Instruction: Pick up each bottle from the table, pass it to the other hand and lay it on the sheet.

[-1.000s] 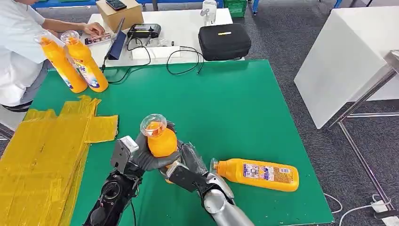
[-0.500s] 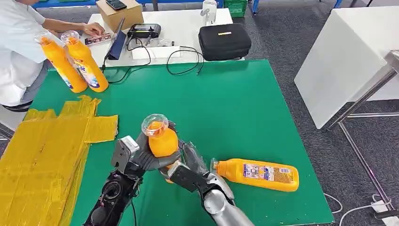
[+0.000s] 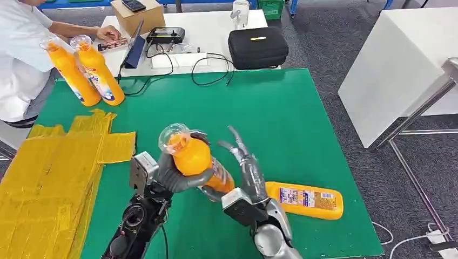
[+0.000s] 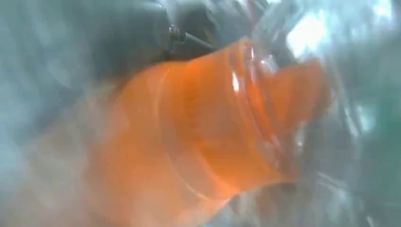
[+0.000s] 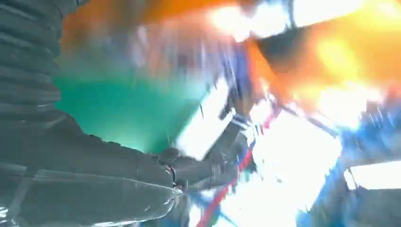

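In the head view my left hand (image 3: pixel 174 175) grips an orange bottle (image 3: pixel 194 159) just below its clear cap and holds it tilted above the green table (image 3: pixel 281 118). My right hand (image 3: pixel 246 172) stands beside the bottle's lower end with its fingers spread upward, holding nothing. A second orange bottle (image 3: pixel 305 199) lies on its side at the front right of the table. The yellow sheet (image 3: pixel 48 172) covers the table's left side. The left wrist view is a blurred close-up of the held bottle (image 4: pixel 198 142). The right wrist view is blurred, with my right hand (image 5: pixel 94 165) in it.
Two more orange bottles (image 3: pixel 89 70) stand upright at the far left corner, next to a seated person (image 3: pixel 19 48). Behind the green table a white table carries a black case (image 3: pixel 257 47), cables, a laptop and a cardboard box. A white cabinet (image 3: pixel 399 65) stands to the right.
My right hand has let go of the bottle and spread its fingers, moving right. My left hand now holds the bottle alone, tilted more and slightly higher.
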Robot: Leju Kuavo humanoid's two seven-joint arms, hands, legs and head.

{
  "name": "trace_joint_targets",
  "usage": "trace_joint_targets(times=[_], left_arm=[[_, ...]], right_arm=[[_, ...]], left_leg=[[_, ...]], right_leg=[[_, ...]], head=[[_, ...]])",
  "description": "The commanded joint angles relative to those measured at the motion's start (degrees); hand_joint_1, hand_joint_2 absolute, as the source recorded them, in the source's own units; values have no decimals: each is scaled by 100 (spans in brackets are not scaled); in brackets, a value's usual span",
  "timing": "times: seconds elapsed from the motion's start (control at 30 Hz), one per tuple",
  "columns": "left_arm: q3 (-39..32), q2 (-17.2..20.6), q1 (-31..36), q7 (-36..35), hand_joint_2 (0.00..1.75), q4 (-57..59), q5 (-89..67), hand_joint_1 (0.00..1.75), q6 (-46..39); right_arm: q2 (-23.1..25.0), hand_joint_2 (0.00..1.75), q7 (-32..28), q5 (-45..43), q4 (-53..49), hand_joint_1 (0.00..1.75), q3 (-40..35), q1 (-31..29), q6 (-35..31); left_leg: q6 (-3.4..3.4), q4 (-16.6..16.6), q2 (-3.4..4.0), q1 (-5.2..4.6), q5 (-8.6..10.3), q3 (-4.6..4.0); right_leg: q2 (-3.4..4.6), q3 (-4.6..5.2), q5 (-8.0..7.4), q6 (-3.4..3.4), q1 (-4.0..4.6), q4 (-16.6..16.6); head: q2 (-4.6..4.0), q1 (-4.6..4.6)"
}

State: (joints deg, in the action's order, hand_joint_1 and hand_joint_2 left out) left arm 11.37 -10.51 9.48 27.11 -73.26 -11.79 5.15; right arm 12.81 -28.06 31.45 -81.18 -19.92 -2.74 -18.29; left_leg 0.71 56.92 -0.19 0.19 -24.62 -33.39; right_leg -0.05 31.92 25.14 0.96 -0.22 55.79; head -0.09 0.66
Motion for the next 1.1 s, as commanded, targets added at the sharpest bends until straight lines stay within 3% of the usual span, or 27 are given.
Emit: trace_joint_targets(times=[0.03,0.1,0.2,0.37,0.47,0.6,0.7,0.8,0.9,1.1], left_arm=[[-711,286,356,-418,175,265,-2269,175,-2361],[-756,279,387,-413,175,306,-2280,175,-2340],[-1046,447,648,-659,175,801,-3346,175,-3407],[-1539,665,831,-457,175,1176,-3288,175,-3467],[-1536,828,944,-680,175,1512,-4272,175,-4027],[-1495,1366,1037,-1700,175,1980,-7205,175,-4515],[-1515,1400,1038,-1654,175,1987,-7160,175,-4515],[-1206,1674,1217,-2136,175,2656,-7821,175,-4515],[-248,2156,1505,-2735,175,3558,-7821,175,-4515],[-97,2223,1552,-2776,175,3750,-7821,175,-4515]], right_arm=[[-233,175,-6,25,-1305,0,537,131,-330],[-237,175,18,36,-1338,0,530,142,-343],[-266,175,37,15,-1350,0,506,116,-485],[-311,175,65,-60,-1392,0,532,138,-553],[-336,175,54,-110,-1380,0,499,119,-576],[-456,175,-20,-281,-1346,0,376,15,-582],[-462,175,-22,-289,-1345,0,376,11,-585],[-516,175,-62,-390,-1331,0,349,-12,-586],[-542,175,-90,-449,-1260,0,321,-62,-599],[-549,175,-102,-462,-1227,0,311,-82,-596]], left_leg=[[-5,11,-1,9,-1,-4],[-5,11,-9,15,-2,1],[-8,-1,-5,9,5,7],[-10,-3,7,11,4,11],[-13,-1,3,17,2,18],[-10,-4,12,9,5,10],[-10,-3,11,9,4,9],[-11,-1,5,12,4,9],[-10,-4,-2,10,7,10],[-10,-1,3,11,6,7]], right_leg=[[-2,2,1,-2,9,6],[-11,-1,4,-1,14,3],[-4,-6,0,1,10,-3],[8,-8,-2,-1,14,-4],[4,-18,-1,-2,19,-6],[13,-5,-3,-1,12,-3],[12,-3,-2,-1,12,0],[6,-6,-1,-1,14,-1],[-2,-8,0,-1,12,-2],[3,-3,-1,-1,14,0]], head=[[0,0],[0,0],[0,2],[0,0],[0,2],[0,2],[0,2],[0,0],[0,0],[0,2]])
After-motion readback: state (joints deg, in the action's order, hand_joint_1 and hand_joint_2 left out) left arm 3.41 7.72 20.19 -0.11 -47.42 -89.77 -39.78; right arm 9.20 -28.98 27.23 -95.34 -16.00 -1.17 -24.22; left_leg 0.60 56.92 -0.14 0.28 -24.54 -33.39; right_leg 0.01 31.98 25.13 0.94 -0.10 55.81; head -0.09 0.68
